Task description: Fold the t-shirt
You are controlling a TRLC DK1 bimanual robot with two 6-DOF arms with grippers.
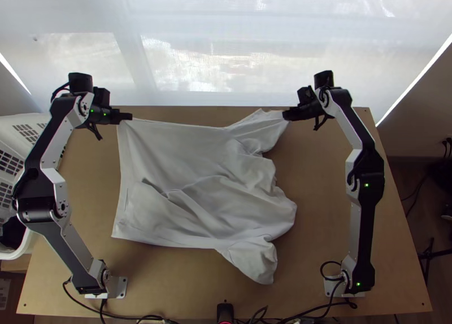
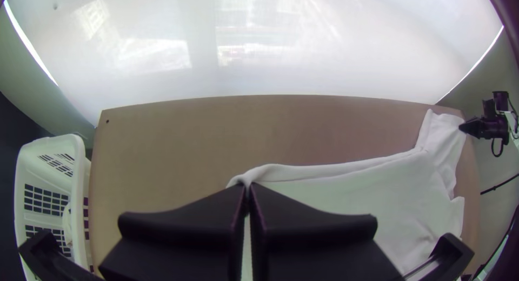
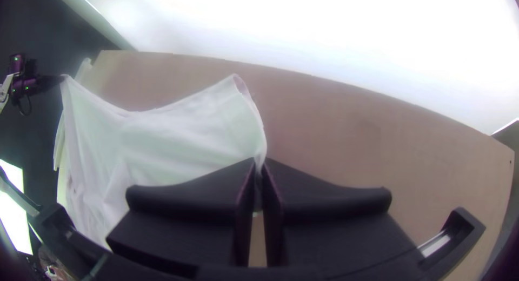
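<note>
Top view: the t-shirt [image 1: 181, 211] lies rumpled across the surface [image 1: 322, 211], hem [image 1: 120, 200] toward the left arm [image 1: 48, 136], bulk baseward of both jaws. Left wrist view: left jaws clench a hem corner [image 2: 244, 179]. Right wrist view: right jaws pinch the far sleeve [image 3: 232, 119]

From where I stand, it's a broad, light-brown wooden worktop [image 1: 316, 211], with a pale grey-white cloth t-shirt [image 1: 158, 222] spread across its middle, rumpled and creased, and thin black cables [image 1: 90, 309] along the near edge.
</note>
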